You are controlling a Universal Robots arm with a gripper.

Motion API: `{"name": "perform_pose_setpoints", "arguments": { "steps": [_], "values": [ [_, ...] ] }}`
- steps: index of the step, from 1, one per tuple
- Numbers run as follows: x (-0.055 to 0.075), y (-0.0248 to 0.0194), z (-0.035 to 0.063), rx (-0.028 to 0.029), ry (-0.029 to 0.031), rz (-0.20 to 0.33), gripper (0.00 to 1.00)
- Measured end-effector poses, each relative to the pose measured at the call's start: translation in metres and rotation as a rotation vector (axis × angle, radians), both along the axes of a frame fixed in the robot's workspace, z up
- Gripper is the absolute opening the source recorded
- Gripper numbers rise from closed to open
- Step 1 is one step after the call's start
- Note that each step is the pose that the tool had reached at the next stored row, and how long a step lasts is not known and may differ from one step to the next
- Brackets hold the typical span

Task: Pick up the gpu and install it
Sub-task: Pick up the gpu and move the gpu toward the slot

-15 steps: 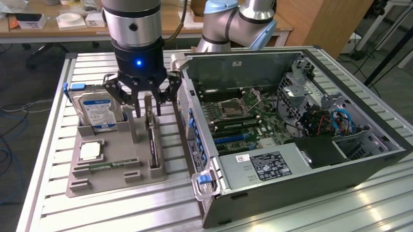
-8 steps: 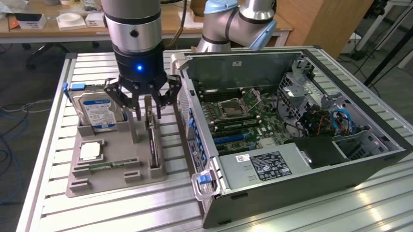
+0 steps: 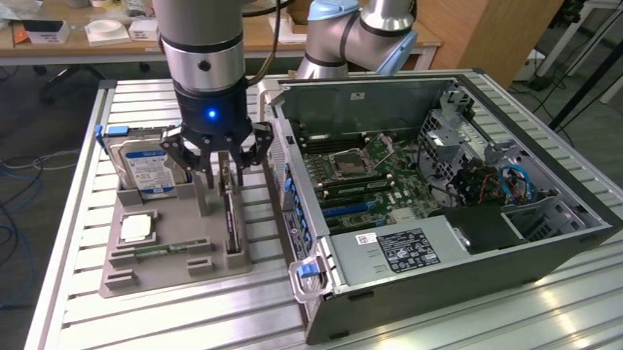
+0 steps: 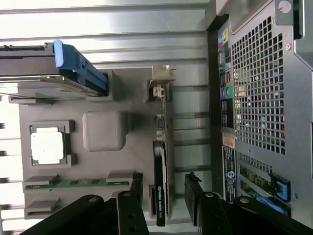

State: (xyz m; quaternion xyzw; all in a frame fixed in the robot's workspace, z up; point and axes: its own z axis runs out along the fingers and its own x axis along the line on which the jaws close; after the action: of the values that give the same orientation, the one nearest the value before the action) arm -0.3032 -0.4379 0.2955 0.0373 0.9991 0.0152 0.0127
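Observation:
The gpu [image 3: 232,219] is a thin black card standing on edge in a slot of the grey parts tray [image 3: 175,271], beside the open computer case [image 3: 438,204]. My gripper [image 3: 223,162] hangs directly over the card's far end, open, with one finger on each side of it. In the wrist view the gpu [image 4: 160,191] runs between the two black fingers [image 4: 137,185], with a gap on both sides. Nothing is held.
The tray also carries a silver hard drive [image 3: 146,169] with a blue-white label, a processor [image 3: 136,228] and a green memory stick [image 3: 160,250]. The case's motherboard [image 3: 365,175] is exposed. The case's perforated rear panel [image 4: 259,98] stands close beside the tray. A second robot arm [image 3: 360,33] stands behind the case.

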Motion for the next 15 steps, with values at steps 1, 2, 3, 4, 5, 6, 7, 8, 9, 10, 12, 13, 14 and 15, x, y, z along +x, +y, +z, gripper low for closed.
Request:
{"name": "perform_pose_setpoints", "arguments": {
  "steps": [1, 2, 3, 4, 5, 6, 7, 8, 9, 10, 12, 13, 14, 15],
  "values": [
    [0.0, 0.0, -0.0018, -0.0001, 0.0, 0.0, 0.47],
    [-0.0001, -0.0001, -0.0037, -0.0004, 0.0, 0.0, 0.47],
    [-0.0001, -0.0002, -0.0053, -0.0011, 0.0, 0.0, 0.47],
    [-0.0002, -0.0002, -0.0068, -0.0022, 0.0, 0.0, 0.47],
    [-0.0002, -0.0002, -0.0078, -0.0032, 0.0, 0.0, 0.47],
    [-0.0002, -0.0002, -0.0084, -0.0033, -0.0001, 0.0, 0.47],
    [-0.0003, -0.0002, -0.0084, -0.0035, 0.0, 0.0, 0.47],
    [-0.0003, -0.0002, -0.0083, -0.0034, 0.0001, 0.0, 0.47],
    [-0.0003, -0.0002, -0.0084, -0.0034, 0.0001, 0.0, 0.47],
    [-0.0003, -0.0002, -0.0084, -0.0034, 0.0, 0.0, 0.47],
    [-0.0003, -0.0002, -0.0085, -0.0033, 0.0, 0.0, 0.47],
    [-0.0003, -0.0001, -0.0091, -0.003, -0.0003, 0.0, 0.47],
    [-0.0002, -0.0001, -0.0102, -0.0031, -0.0004, 0.0, 0.47],
    [-0.0003, -0.0001, -0.0115, -0.0032, -0.0001, 0.0, 0.47]
  ]
}}
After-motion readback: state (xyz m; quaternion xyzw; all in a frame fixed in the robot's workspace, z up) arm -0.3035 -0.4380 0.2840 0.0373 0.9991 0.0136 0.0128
